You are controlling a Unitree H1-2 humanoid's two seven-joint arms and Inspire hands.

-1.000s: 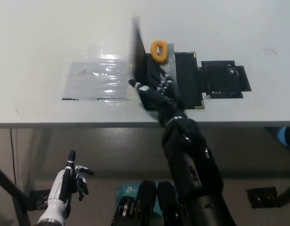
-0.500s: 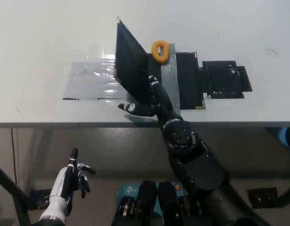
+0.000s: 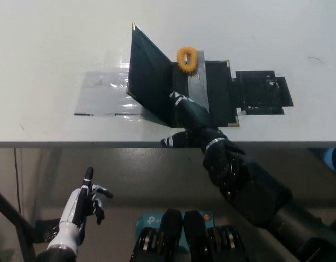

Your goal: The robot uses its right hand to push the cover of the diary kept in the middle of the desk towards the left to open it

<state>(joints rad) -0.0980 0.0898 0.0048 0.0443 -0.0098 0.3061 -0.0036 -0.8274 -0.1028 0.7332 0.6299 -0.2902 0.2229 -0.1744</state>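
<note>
The black diary [image 3: 211, 90] lies in the middle of the white desk [image 3: 58, 49]. Its cover [image 3: 148, 73] stands raised and leans toward the left, gold corners showing. An orange ring [image 3: 186, 59] sits at the top of the spine. My black right hand [image 3: 188, 121] rests at the cover's lower right edge near the desk's front, fingers spread and touching the cover, holding nothing. My white left hand [image 3: 83, 206] hangs below the desk at lower left, fingers apart and empty.
A shiny clear plastic sheet [image 3: 102, 93] lies on the desk left of the diary, under the leaning cover. A black flat piece [image 3: 263, 91] lies right of the diary. The desk's front edge [image 3: 102, 144] runs across the middle of the picture.
The cover has swung from nearly edge-on to leaning further left, showing its inner face. My right hand has slid back toward the desk's front edge, and the forearm has swung right.
</note>
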